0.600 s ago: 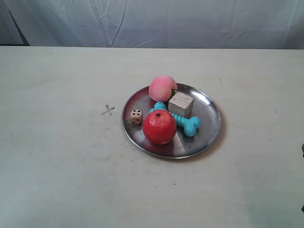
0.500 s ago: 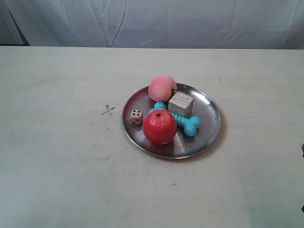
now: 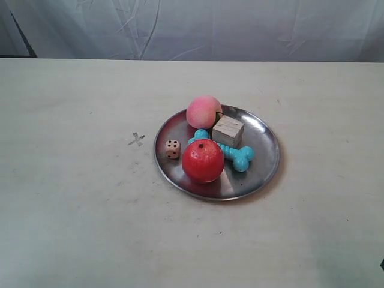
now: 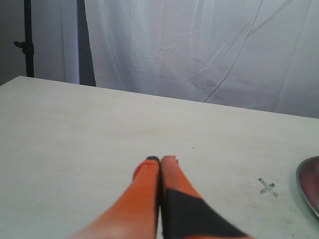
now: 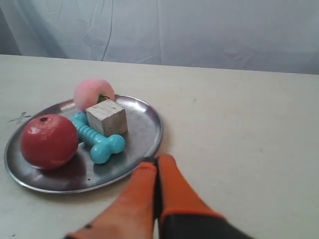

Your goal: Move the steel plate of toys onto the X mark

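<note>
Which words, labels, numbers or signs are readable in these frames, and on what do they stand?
"X": the X mark, drawn on the table.
Dark dots on the die: too small to count surely.
No words, brands or numbers anywhere.

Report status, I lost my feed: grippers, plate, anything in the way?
Left gripper shut, right gripper shut by the plate rim. Plate with toys beside the X mark, not on it. Nothing between them.
</note>
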Robot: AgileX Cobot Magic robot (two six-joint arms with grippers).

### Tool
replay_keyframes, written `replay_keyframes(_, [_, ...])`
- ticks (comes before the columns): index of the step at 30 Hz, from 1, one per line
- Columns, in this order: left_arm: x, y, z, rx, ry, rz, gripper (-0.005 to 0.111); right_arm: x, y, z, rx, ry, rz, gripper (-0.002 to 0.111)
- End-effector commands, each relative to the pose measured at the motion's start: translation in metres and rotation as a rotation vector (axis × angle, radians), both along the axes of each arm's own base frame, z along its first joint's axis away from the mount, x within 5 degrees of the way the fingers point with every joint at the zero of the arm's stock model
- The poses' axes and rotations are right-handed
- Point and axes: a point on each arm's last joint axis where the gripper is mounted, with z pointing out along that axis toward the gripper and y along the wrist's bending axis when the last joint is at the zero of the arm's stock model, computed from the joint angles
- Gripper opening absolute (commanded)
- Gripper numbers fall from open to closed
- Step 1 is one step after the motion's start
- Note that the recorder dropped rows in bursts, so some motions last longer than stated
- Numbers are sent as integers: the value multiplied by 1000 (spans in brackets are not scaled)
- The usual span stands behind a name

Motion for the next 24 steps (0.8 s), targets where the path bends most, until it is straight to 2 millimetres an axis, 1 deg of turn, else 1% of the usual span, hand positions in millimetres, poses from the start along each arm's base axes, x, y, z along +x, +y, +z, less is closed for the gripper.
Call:
replay_keyframes(1, [0,1,1,63,-30,5,0,2,-4,6,-83,-98,-29,0])
replay_keyframes(3, [0,2,3,85,-52,11,0,2,-4,13,-63,-171,-42,0])
replay_keyframes(5, [0,2,8,31,-98,18,0,3,-5,19,-54,-240,-55,0])
replay_keyframes(8, [0,4,18,-239,-219,46,0,2,-7,32,-41,-381,-81,0])
replay_keyframes(10, [-1,8,23,-371,-287,71,0,1,-9,40,-9,-464,-100,0])
replay_keyframes(14, [-4,15,31,-540,-391,127,0,-2,-15,50,297,-557,-155,0])
replay_keyframes(18, [-5,19,32,-641,-427,152,0,-3,-22,50,654,-545,-197,0])
replay_keyframes(20, [-4,18,31,-690,-414,143,0,-2,-23,49,754,-524,-207,0])
replay_keyframes(23, [-3,15,29,-779,-369,110,0,-2,-25,48,854,-508,-226,0])
replay_keyframes(24, [-4,14,35,-782,-371,95,0,-3,-25,51,883,-511,-228,-1])
